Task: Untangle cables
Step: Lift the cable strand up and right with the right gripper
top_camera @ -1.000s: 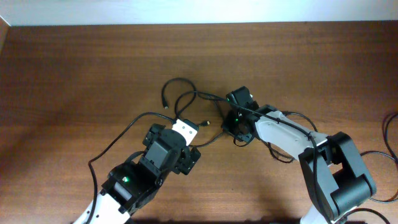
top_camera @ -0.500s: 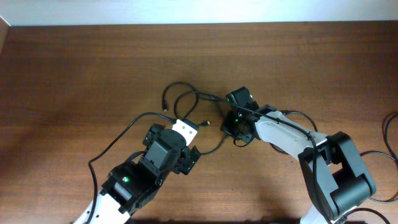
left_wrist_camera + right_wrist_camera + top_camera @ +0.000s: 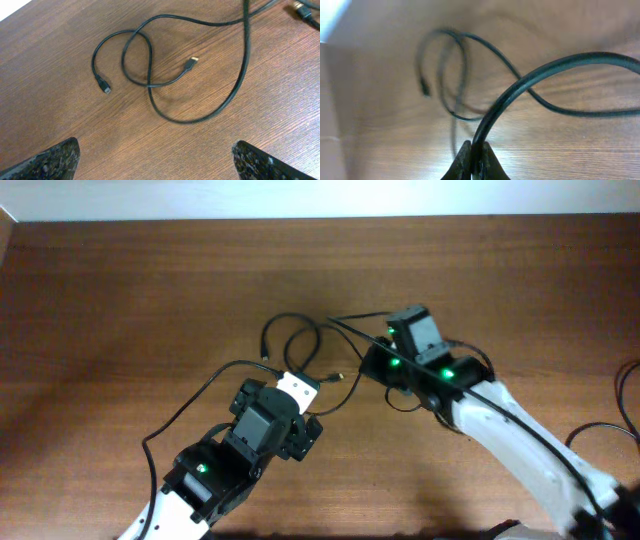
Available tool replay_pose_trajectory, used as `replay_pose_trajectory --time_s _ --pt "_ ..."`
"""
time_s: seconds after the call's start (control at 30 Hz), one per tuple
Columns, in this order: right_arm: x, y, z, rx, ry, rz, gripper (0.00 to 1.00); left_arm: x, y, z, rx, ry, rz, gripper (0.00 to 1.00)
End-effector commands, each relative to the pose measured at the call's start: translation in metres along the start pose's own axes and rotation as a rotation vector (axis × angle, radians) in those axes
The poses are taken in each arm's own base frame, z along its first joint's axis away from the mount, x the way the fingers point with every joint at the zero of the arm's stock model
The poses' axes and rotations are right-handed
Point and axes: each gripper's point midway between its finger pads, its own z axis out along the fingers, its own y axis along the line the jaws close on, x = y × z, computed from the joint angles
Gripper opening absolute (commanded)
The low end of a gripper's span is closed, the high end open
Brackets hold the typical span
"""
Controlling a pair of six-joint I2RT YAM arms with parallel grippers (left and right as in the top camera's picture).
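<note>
Right wrist view shows us the right gripper (image 3: 476,161) pinched tight on a thin black cable (image 3: 520,83). The left gripper (image 3: 159,162) gapes wide and holds nothing. The cables (image 3: 149,86) lie looped in the middle of the table (image 3: 120,280). They look light and limp, so we judge a hold near a plug (image 3: 190,62) steers best.

Brown wood-grain worktop (image 3: 100,290), with a pale strip along its far edge. Near the middle, flat on the wood, thin black cables (image 3: 149,65) curled into two overlapping loops, crossing each other. At the left of the loops, a small dark plug (image 3: 106,90), lying loose. Just right of them, a gold-tipped plug (image 3: 191,62), also loose on the wood. Nearer, one wide curve of cord sweeping round to the right. At the right edge, more black wire (image 3: 620,390).
</note>
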Motion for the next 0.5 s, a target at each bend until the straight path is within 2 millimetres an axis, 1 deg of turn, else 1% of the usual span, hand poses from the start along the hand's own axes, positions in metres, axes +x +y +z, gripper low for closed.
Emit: replay_pose_trajectory --time_s 0.0,0.1,0.2,0.23,0.33,0.43,0.47 --pt "-0.033 0.034 -0.05 -0.09 -0.175 -0.038 0.04 -0.002 0.003 -0.002 -0.013 -0.01 -0.008 0.99" --pt "-0.058 0.063 -0.094 -0.187 -0.321 -0.076 0.04 -0.002 0.003 -0.002 -0.013 -0.01 -0.008 0.99" --pt "-0.08 0.094 -0.129 -0.306 -0.448 -0.081 0.04 -0.002 0.003 -0.002 -0.013 -0.01 -0.008 0.99" --pt "-0.092 0.114 -0.146 -0.388 -0.51 -0.087 0.04 -0.002 0.003 -0.002 -0.013 -0.01 -0.008 0.99" --pt "-0.101 0.131 -0.164 -0.457 -0.561 -0.094 0.04 -0.002 0.003 -0.002 -0.013 -0.01 -0.008 0.99" --pt "-0.107 0.141 -0.179 -0.486 -0.586 -0.097 0.04 -0.002 0.003 -0.002 -0.013 -0.01 -0.008 0.99" --pt "-0.111 0.145 -0.187 -0.494 -0.604 -0.114 0.04 -0.002 0.003 -0.002 -0.013 -0.01 -0.008 0.99"
